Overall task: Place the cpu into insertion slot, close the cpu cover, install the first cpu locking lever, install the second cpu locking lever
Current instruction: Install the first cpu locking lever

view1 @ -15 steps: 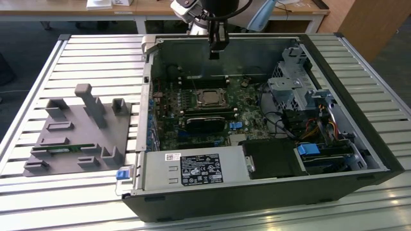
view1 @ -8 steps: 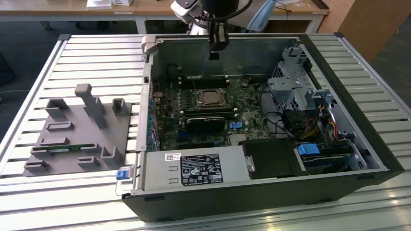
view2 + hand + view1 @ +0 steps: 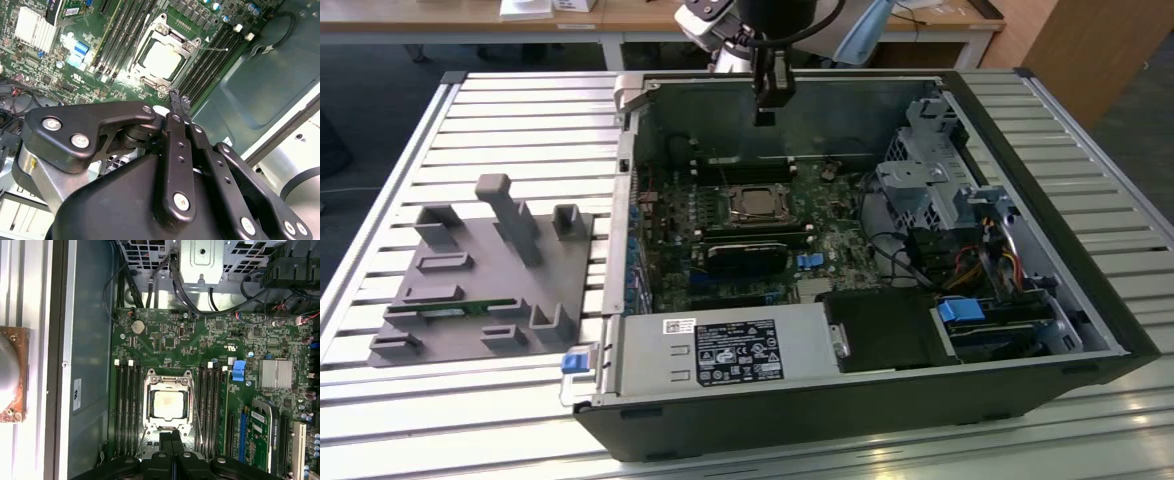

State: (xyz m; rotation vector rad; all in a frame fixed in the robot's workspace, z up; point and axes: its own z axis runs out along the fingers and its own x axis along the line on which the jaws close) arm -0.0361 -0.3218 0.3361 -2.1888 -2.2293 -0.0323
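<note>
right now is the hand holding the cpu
No, the cpu sits in its socket on the board, apart from the hand.

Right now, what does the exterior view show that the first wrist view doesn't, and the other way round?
Exterior view: the whole open computer case on the slatted table, the grey fixture block beside it, and the black labelled power supply. First wrist view: a copper-edged block outside the case wall and the coin battery. Both: the cpu in its socket between memory slots, and the tool.
</note>
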